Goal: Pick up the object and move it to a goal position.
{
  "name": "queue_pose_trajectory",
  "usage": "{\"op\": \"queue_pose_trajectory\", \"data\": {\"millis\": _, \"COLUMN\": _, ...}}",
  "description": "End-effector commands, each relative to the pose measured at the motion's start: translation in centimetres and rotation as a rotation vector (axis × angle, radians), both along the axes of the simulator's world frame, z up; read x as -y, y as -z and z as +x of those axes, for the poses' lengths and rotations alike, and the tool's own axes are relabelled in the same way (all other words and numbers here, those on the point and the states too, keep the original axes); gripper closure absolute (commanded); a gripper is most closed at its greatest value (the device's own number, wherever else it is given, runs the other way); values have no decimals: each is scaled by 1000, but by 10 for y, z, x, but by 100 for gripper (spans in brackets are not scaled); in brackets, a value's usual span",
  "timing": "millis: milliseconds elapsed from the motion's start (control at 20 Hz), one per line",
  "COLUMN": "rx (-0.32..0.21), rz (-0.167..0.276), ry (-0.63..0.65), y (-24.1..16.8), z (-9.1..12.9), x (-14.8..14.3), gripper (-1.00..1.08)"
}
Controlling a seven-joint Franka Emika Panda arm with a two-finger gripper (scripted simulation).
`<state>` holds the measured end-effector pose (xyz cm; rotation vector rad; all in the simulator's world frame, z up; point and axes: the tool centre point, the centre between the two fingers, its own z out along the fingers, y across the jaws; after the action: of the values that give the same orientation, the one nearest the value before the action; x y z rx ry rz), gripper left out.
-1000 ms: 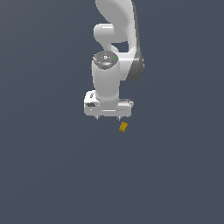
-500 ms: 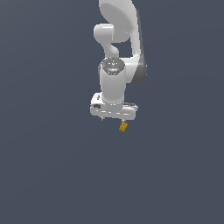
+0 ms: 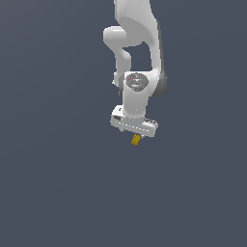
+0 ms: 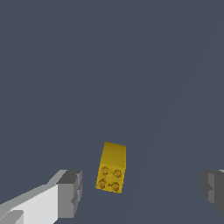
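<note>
The arm hangs over a plain grey desk [image 3: 58, 193], and the step in hand looks like the approach before the grasp. The block [image 3: 136, 140], a small mustard-yellow piece with four studs on one face, lies on the desk just below the tool [image 3: 134, 132] in the exterior view, peeking out past the tool's lower edge.

In the wrist view the tool [image 4: 142, 192] stands wide: one grey fingertip [image 4: 70, 192] sits just beside the block [image 4: 112, 167], and the other [image 4: 213, 190] is well apart from it on the far side. Neither touches it. The block therefore lies between the fingers but off centre, much nearer the first.

The block is not yet held, and no goal marker shows in either view. The next move probably calls for shifting the tool sideways so the block sits midway between the fingers, lowering until the fingertips flank it, then closing. The block sits slightly skewed to the finger line, so a small wrist turn may help the pads meet flat sides.
</note>
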<state>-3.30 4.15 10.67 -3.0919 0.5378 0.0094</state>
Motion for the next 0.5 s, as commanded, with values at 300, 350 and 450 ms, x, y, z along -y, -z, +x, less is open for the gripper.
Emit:
{"op": "queue_pose_trajectory", "data": {"millis": 300, "rx": 3, "rz": -3, "ry": 134, "y": 25, "z": -15, "x": -22, "gripper": -92}}
{"op": "queue_pose_trajectory", "data": {"millis": 350, "rx": 4, "rz": -3, "ry": 144, "y": 27, "z": -16, "x": -24, "gripper": -92}}
{"op": "queue_pose_trajectory", "data": {"millis": 450, "rx": 4, "rz": -4, "ry": 161, "y": 30, "z": -18, "x": -27, "gripper": -92}}
